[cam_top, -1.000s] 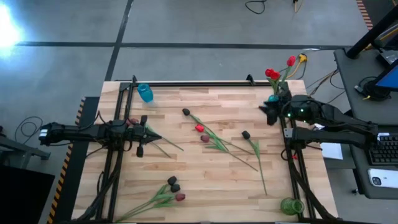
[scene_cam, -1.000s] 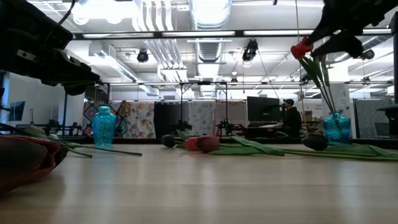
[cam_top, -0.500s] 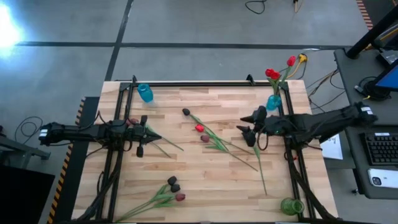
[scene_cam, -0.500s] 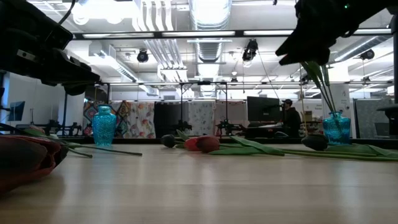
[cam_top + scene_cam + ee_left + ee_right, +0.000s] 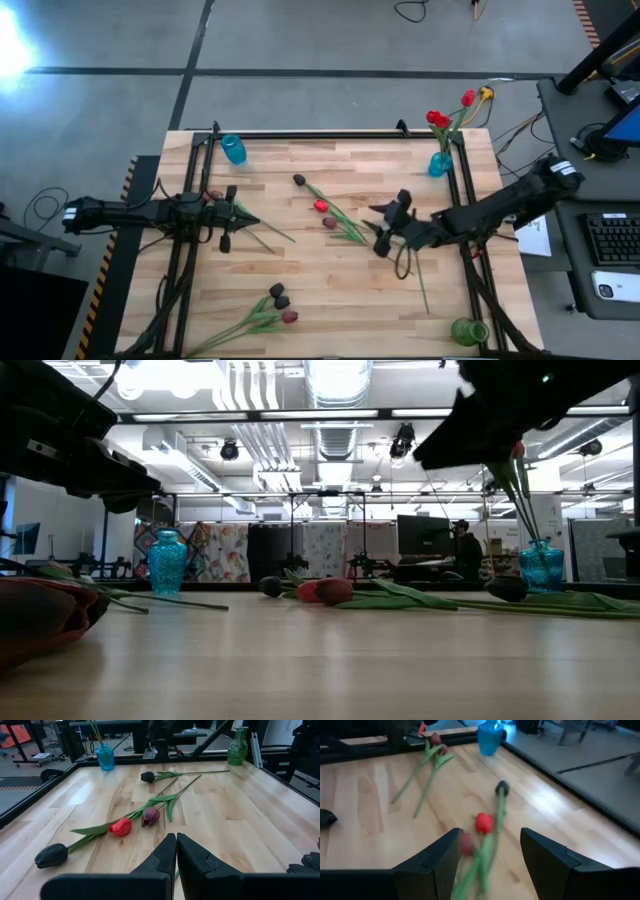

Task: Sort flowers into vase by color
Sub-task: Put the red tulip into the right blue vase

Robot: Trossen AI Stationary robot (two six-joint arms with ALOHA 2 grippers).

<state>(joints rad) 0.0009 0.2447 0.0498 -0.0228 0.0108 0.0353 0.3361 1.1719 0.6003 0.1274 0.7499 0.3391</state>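
Several tulips lie flat on the table. A black one (image 5: 298, 180), a red one (image 5: 320, 206) and a maroon one (image 5: 329, 222) lie mid-table, and their heads (image 5: 482, 822) show ahead of my right gripper. That gripper (image 5: 385, 225) is open, hovers above the table just right of them and hides one more flower. Two black heads and a maroon one (image 5: 282, 302) lie near the front edge. Red tulips (image 5: 437, 118) stand in the far-right blue vase (image 5: 440, 163). My left gripper (image 5: 245, 218) is shut at the table's left, over a flower's stem (image 5: 275, 232).
An empty blue vase (image 5: 232, 150) stands at the far left corner and a green vase (image 5: 468, 330) at the near right corner. Black frame rails run along the left, right and far sides. Bare wood lies between the mid-table flowers and the near cluster.
My right gripper has left the far-right blue vase. It has swung toward the table's centre and near side, with the arm stretching out, and now hangs over the flowers right of centre. The red tulips stay in the vase.
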